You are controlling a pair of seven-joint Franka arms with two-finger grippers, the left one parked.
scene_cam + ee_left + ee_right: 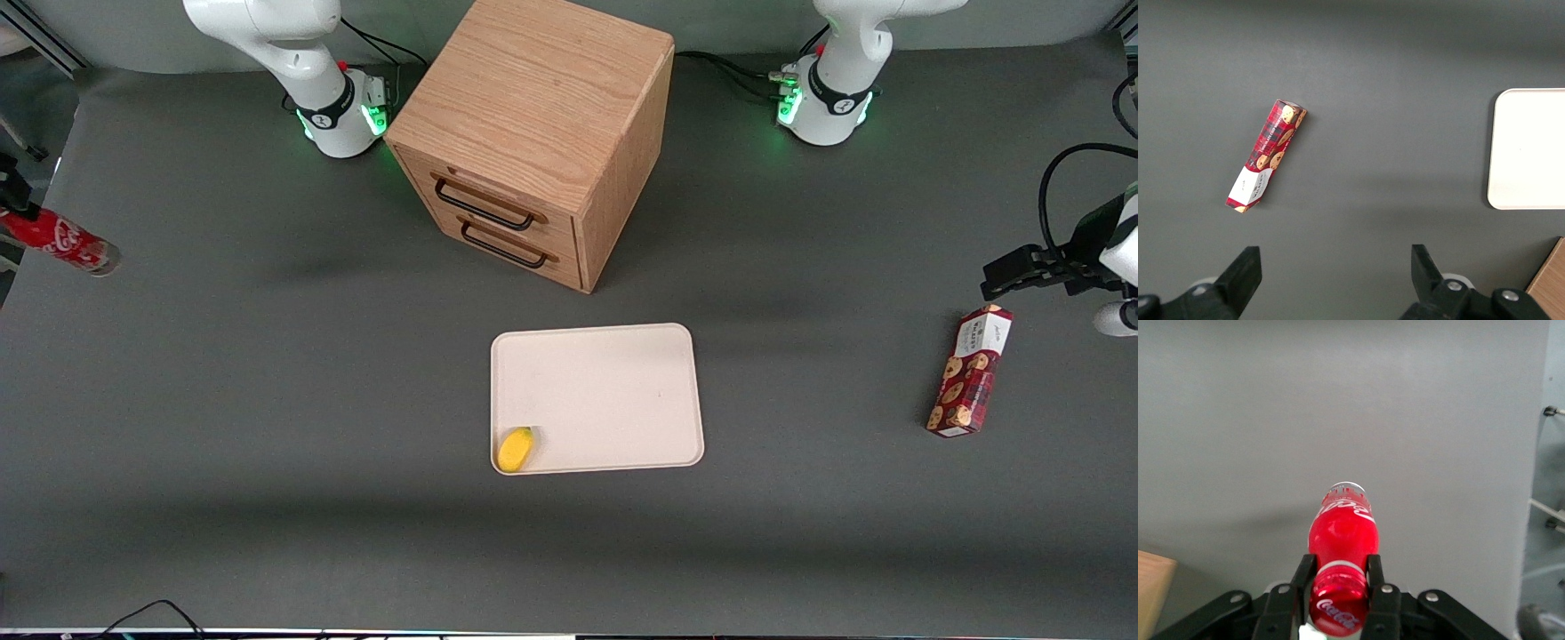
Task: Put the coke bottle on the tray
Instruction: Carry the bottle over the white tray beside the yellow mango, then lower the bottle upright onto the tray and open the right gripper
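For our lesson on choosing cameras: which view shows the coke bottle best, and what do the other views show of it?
The right wrist view: the coke bottle is low in the middle, held by the gripper at its cap end. The front view shows it small at the picture's edge. The left wrist view shows none of it.

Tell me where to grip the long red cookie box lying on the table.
Grip the long red cookie box across its narrow middle from above: it lies flat with both long sides free. The claw holds the slim red coke bottle at the working arm's end of the table.
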